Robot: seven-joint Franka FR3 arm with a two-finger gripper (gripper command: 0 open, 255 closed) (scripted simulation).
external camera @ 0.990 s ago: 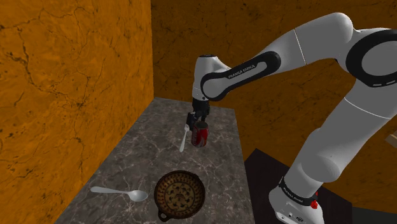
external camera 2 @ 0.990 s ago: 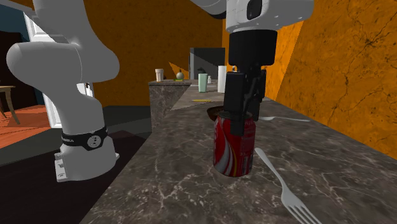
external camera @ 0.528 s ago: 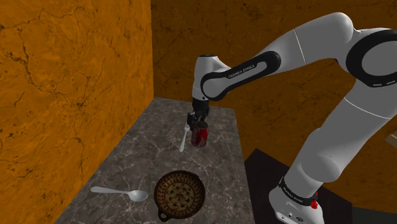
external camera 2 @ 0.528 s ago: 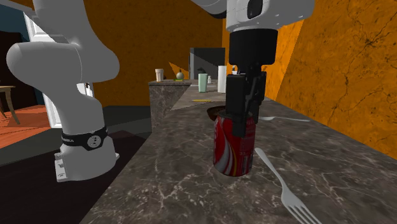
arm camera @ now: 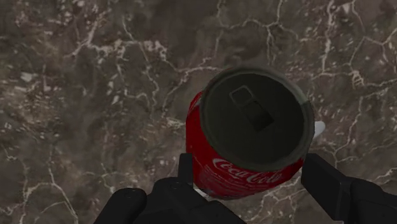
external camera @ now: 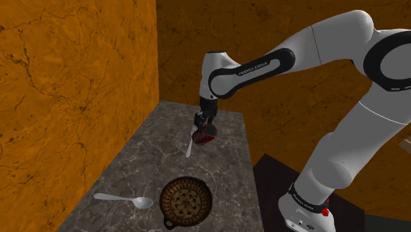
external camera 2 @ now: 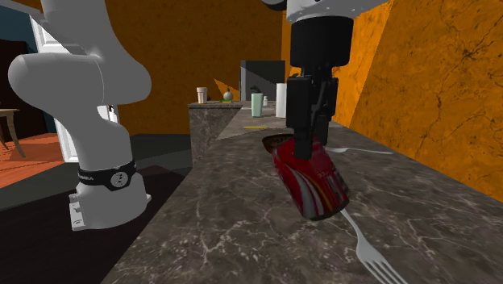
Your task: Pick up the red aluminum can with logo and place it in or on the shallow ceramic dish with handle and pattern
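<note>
Written in white script across the red side of the can (arm camera: 248, 175): "Coca-Cola". Printed in white capitals on the dark band of the arm (external camera: 253, 68): "FRANKA EMIKA". Lettered too small to read on the dark ring (external camera: 306, 200) at its foot.

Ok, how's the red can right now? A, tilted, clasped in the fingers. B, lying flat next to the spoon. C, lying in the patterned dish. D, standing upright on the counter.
A: the red can hangs tilted with the fingers clasping its top end, well away from the patterned dish and the spoon.
</note>
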